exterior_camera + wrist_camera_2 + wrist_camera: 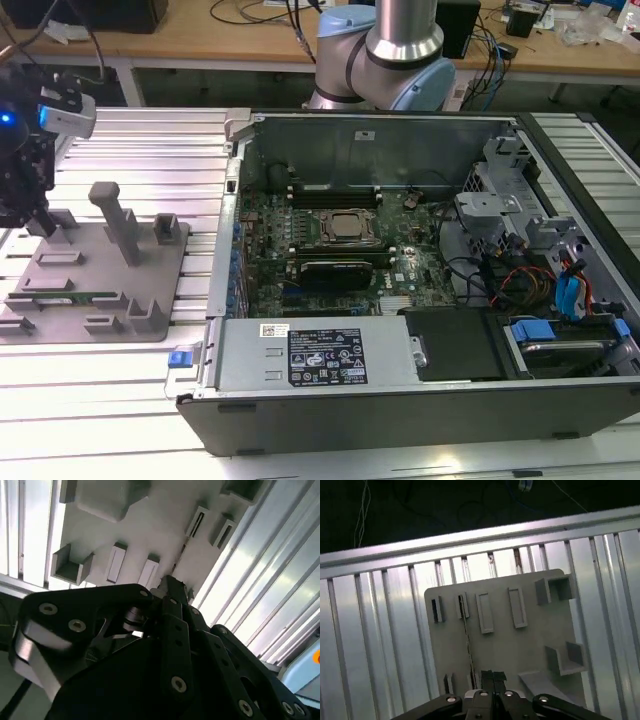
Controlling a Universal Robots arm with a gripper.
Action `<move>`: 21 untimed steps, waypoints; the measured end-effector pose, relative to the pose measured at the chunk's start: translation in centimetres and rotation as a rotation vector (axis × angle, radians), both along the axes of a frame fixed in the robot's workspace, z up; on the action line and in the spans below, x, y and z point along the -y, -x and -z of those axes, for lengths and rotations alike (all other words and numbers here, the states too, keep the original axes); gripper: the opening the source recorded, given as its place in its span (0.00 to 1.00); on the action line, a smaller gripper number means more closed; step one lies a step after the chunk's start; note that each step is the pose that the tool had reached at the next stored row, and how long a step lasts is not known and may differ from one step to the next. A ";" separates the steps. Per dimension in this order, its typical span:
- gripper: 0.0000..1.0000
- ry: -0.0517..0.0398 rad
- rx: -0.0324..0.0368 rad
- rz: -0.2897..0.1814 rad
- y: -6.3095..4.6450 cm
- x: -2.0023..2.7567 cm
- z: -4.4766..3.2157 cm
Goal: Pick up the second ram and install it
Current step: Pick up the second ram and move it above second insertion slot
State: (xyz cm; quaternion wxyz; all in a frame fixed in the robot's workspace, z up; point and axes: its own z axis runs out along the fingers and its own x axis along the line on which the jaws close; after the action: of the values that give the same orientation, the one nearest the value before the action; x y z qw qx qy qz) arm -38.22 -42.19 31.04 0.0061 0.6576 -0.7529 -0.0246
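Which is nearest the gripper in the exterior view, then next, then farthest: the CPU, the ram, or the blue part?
1. Ram: on the gray tray at the exterior view's left, near the gripper.
2. CPU: middle of the case.
3. Blue part: the case's end at the exterior view's right.

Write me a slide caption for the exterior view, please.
Robot gripper hovers above the gray holder tray, where the second ram lies, beside the open computer case.

A slatted aluminium desk gleamed under bright light. Behind it ran a long wooden bench, with dark cables trailing off its edge.
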 end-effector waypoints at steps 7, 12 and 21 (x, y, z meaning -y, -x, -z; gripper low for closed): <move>0.08 -0.0001 0.0004 -0.176 0.0 0.00 0.42; 0.08 0.0000 0.0001 -0.157 0.4 0.00 1.04; 0.08 0.0001 -0.0001 -0.152 1.6 0.02 1.85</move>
State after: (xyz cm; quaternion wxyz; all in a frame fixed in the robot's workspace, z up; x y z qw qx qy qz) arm -39.79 -42.21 29.19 0.0080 0.7129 -0.7008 -0.0240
